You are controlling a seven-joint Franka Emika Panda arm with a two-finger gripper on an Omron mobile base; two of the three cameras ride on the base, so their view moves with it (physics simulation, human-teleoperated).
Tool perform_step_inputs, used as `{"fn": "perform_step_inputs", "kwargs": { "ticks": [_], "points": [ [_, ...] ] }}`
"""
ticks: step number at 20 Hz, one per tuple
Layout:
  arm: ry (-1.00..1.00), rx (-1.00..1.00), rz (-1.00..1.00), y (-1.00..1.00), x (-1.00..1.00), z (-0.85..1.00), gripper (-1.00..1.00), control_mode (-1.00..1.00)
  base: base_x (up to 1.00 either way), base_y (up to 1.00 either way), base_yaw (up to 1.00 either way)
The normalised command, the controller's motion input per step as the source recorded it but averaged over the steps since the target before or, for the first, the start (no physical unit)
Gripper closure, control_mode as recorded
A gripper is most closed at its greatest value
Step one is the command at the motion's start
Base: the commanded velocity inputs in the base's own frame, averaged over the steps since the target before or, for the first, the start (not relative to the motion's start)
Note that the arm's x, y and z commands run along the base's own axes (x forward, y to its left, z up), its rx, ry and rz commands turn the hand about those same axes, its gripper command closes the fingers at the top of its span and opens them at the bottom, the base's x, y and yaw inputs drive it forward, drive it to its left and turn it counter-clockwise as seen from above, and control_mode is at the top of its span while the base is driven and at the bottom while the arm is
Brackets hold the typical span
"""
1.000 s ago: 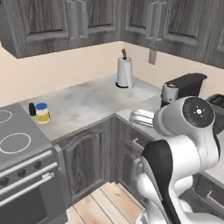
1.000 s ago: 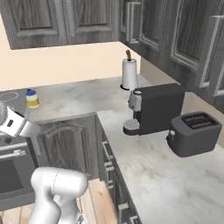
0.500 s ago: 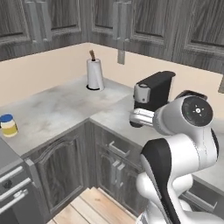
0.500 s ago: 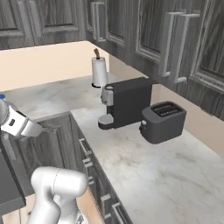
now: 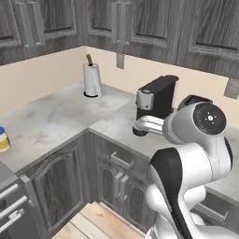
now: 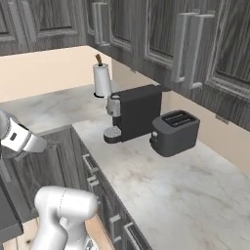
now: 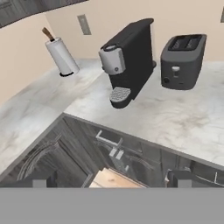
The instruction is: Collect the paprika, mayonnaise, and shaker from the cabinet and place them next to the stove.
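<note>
In the hand view my gripper (image 7: 111,179) is open, its two dark fingertips (image 7: 43,179) wide apart with nothing between them. It hangs in front of the corner counter, over the lower cabinet fronts and a strip of wooden floor. The mayonnaise (image 5: 2,139), a pale yellow jar with a blue lid, stands on the counter at the far left edge of the left base view, well away from my gripper. A corner of the stove (image 5: 4,176) shows just below it. The paprika and the shaker are out of view.
On the counter (image 6: 161,176) stand a paper towel roll (image 5: 92,79), a black coffee machine (image 6: 134,112) and a dark toaster (image 6: 173,132). Dark panelled wall units with bar handles (image 6: 185,53) hang above. My own arm (image 5: 191,154) blocks the lower right of the left base view.
The base has swung to the right, so the whole scene has slid left. The stove and jar have moved to the left edge, and the coffee machine and toaster are now central. My gripper stays open.
</note>
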Motion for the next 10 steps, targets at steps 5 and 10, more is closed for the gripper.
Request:
{"fn": "perform_step_inputs", "kwargs": {
  "ticks": [5, 10],
  "points": [
    [0.00, 0.00, 0.00, 0.00, 0.00, 0.00, -1.00, 1.00, 0.00, -0.87, -0.47],
    [0.00, 0.00, 0.00, 0.00, 0.00, 0.00, -1.00, 1.00, -0.30, -0.36, -0.13]
  ]
}}
